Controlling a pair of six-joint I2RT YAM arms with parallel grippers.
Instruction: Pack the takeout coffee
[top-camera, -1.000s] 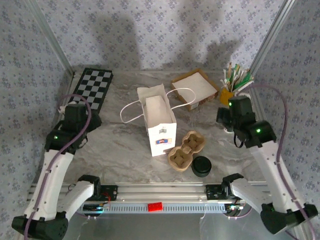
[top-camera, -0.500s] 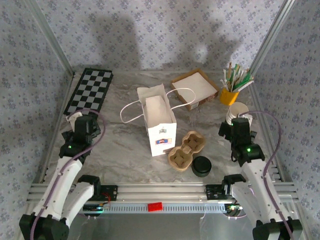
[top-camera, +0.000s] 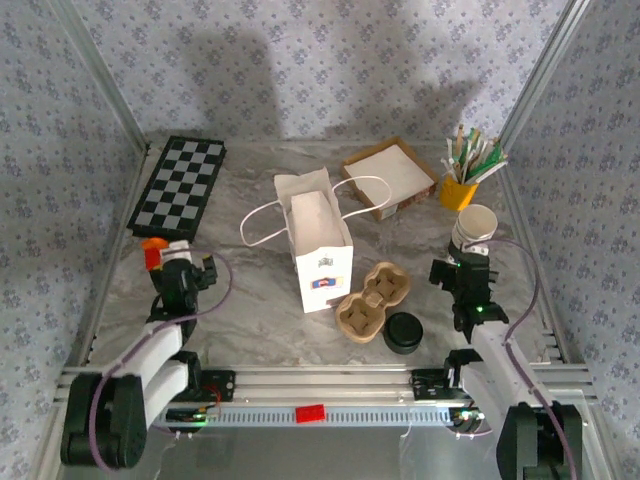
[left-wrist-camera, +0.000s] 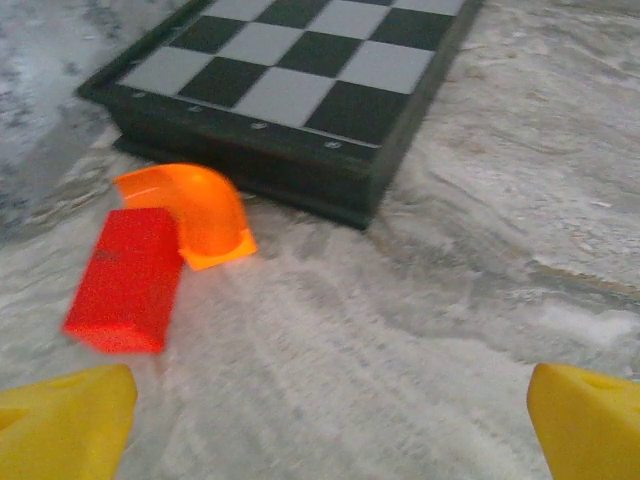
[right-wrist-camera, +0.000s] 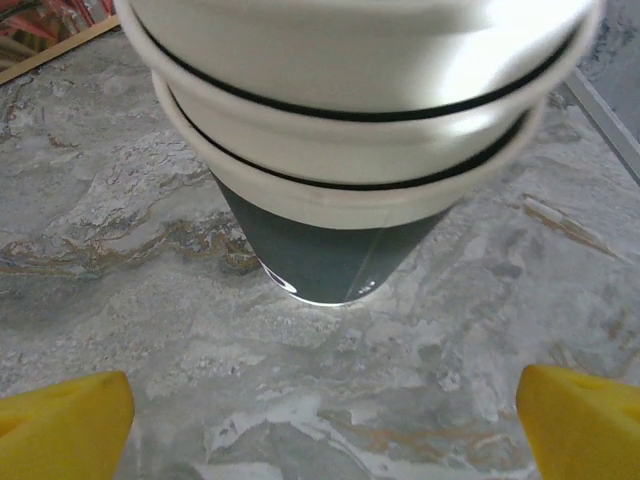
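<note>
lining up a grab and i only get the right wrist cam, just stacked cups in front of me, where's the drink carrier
observer: the cardboard carrier lies flat to the left of your pincer, beside the white bag.
operator: bag upright
observer: yes, standing with its mouth open.
operator: any lid
observer: a black lid sits on the table by the carrier's near end.

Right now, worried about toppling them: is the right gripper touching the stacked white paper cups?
Apart. The right wrist view shows bare marble between the right gripper and the stacked white paper cups.
</note>
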